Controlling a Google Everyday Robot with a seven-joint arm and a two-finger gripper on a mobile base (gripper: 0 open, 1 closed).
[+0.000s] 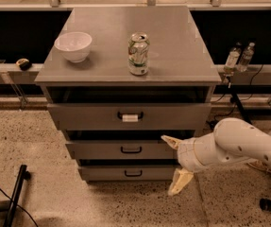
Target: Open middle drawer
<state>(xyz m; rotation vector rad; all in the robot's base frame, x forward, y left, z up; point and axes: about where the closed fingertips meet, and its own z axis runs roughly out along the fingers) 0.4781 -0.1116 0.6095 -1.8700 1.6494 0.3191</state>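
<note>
Fingers spread wide, one above the other, the gripper (175, 163) hangs level with the shut middle drawer (97, 150), whose dark loop handle (131, 149) lies to its left, likely so they can straddle it.

My fingers (179, 182) look like matt cream plastic, spread wide at the right end of the middle drawer (102, 150), whose front is smooth, dull grey metal. My arm (239, 143) has a smooth white shell with a soft sheen. The desk (173, 56) is matt grey, the bowl (73, 45) glossy white, the can (139, 53) shiny metal and the floor (40, 174) speckled stone.
</note>
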